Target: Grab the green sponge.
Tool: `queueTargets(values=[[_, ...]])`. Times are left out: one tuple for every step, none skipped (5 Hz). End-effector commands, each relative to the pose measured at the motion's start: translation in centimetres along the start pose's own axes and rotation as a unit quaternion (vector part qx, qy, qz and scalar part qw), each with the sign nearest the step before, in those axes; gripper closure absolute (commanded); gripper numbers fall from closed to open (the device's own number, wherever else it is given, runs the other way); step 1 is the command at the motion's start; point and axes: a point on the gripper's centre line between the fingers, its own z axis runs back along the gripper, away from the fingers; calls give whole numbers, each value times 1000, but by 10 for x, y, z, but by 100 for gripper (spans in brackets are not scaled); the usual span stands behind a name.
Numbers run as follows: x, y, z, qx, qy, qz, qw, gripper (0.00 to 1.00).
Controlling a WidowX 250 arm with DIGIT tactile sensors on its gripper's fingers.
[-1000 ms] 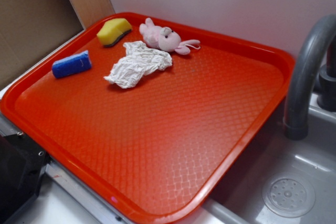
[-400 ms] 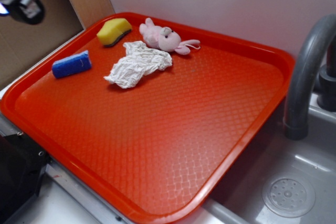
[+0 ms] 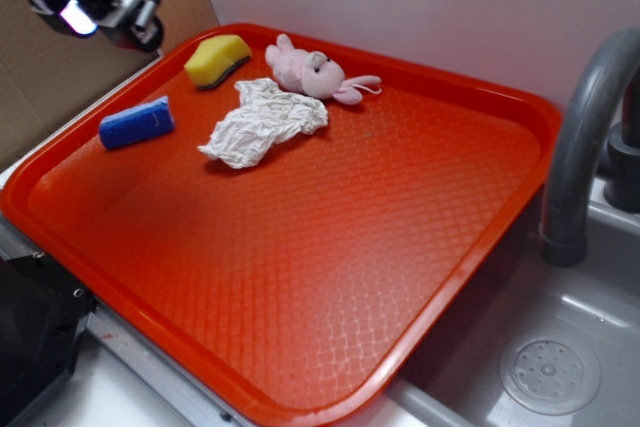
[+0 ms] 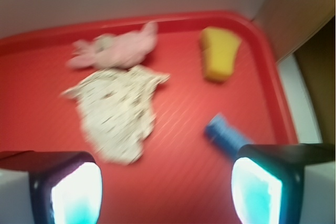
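Red plastic fills most of the scene: a large textured tray (image 3: 300,277) sits beside a grey sink (image 3: 560,347), whose curved faucet (image 3: 585,137) rises at the right edge. At the tray's far left corner lies the green sponge (image 3: 217,59), a yellow foam block with a thin dark scouring layer along its lower face, close to the rim and apart from everything else. Just beside it to the right rests a pink stuffed bunny (image 3: 315,71), and in front of the bunny, touching or nearly touching it, a crumpled white cloth (image 3: 262,123) is spread on the tray floor. A blue sponge (image 3: 136,122) lies near the left rim, well apart from the yellow one.

Up in the top left corner of the exterior view, the gripper (image 3: 90,2) hangs above the area just outside the tray's left edge, dark and motion-blurred, with a small light glowing on it. It touches nothing. From the wrist view, which is blurred, its two fingers (image 4: 65,190) stand wide apart at the bottom corners of the frame with nothing between them, and the tray's contents lie spread out ahead: the green sponge (image 4: 219,52) at upper right, the blue sponge (image 4: 226,136) partly hidden behind the right finger, the white cloth (image 4: 118,111) and pink stuffed bunny (image 4: 115,50) to the left.
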Motion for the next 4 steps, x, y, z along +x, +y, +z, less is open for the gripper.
queueTargets(values=[[61, 39, -23, 58, -66, 105, 991, 0], [75, 49, -41, 58, -64, 139, 986, 0], [87, 54, -60, 54, -55, 149, 986, 0], [92, 58, -75, 53, -36, 155, 986, 0]])
